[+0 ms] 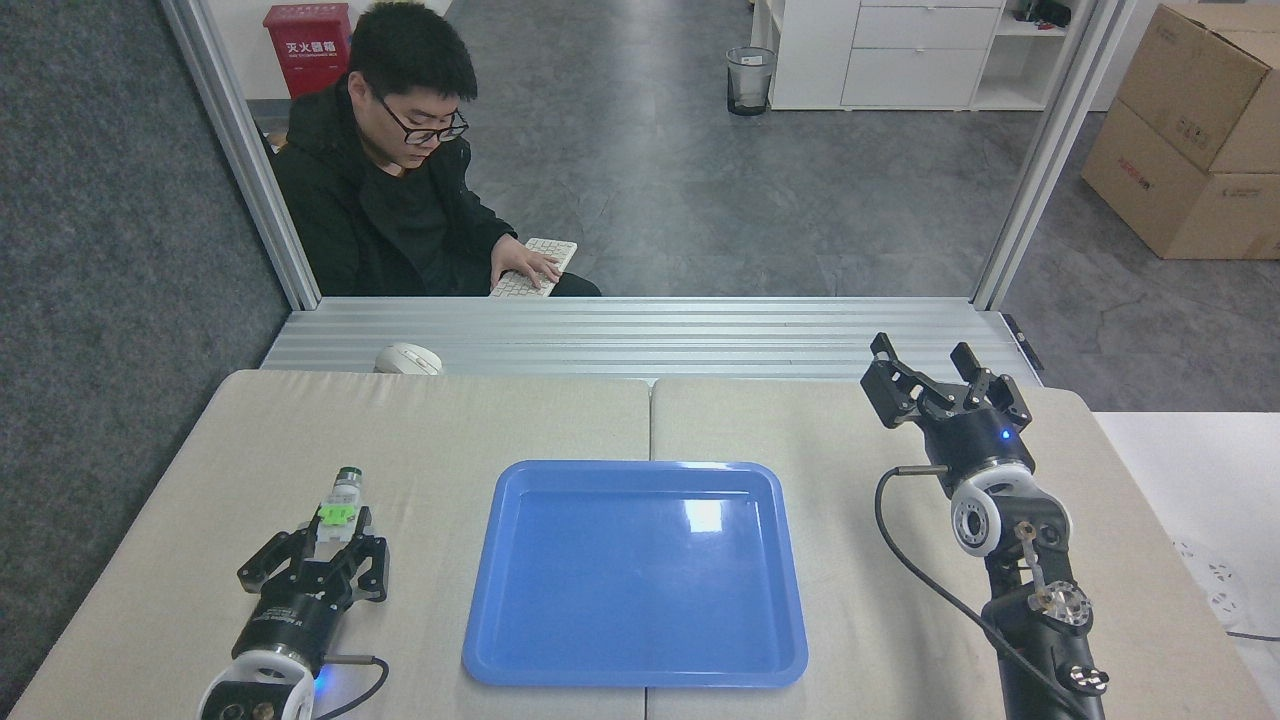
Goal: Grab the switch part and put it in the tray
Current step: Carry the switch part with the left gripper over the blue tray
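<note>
The switch part (337, 503), white with a green middle and a dark cylindrical end pointing away from me, is held in my left gripper (328, 540), which is shut on its white body. It hangs over the table left of the blue tray (520, 660). The tray lies flat in the middle of the table with nothing in it. My right gripper (925, 365) stands raised at the far right, its fingers apart and nothing between them.
A person in a black jacket (385, 215) sits beyond the table's far edge with a hand on a white keyboard (535, 268). A white mouse (407, 359) lies on the metal ledge. A cable (930, 580) loops off my right arm.
</note>
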Controlling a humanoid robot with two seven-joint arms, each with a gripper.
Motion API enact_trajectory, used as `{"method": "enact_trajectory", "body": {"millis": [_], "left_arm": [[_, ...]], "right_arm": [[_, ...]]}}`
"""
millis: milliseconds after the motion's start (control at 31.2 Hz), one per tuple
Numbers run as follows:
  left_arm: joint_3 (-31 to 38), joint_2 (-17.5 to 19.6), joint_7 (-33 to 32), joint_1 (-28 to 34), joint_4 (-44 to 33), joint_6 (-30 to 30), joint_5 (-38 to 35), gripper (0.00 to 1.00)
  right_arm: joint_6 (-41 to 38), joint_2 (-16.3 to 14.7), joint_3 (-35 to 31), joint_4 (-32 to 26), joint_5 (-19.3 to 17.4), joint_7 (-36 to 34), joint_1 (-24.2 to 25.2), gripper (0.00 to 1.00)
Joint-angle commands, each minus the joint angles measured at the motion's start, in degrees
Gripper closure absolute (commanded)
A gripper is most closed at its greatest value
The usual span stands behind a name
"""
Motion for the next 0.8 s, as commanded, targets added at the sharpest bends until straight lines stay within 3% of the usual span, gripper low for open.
{"method": "enact_trajectory", "body": {"millis": [0,160,353,770], "left_arm": [[-10.5,-2.6,-1.6,-2.6,-18.8,-4.3,-0.1,1.0],[-19.8,-4.9,-8.7,-4.5,-15.3,-4.9,-0.5,1.0],[-22.1,-10.3,-17.4,-12.8,2.5,-3.9,-4.2,1.0],[-23.0,-10.8,-19.9,-8.2,2.8,-4.2,-5.8,0.99]], "right_arm": [[0.0,0.1,0.1,0.0,0.0,0.0,0.0,0.0],[0.0,0.1,0.0,0.0,0.0,0.0,0.0,0.0],[0.0,0.0,0.0,0.0,0.0,0.0,0.0,0.0],[0.0,0.0,0.0,0.0,0.0,0.0,0.0,0.0]]}}
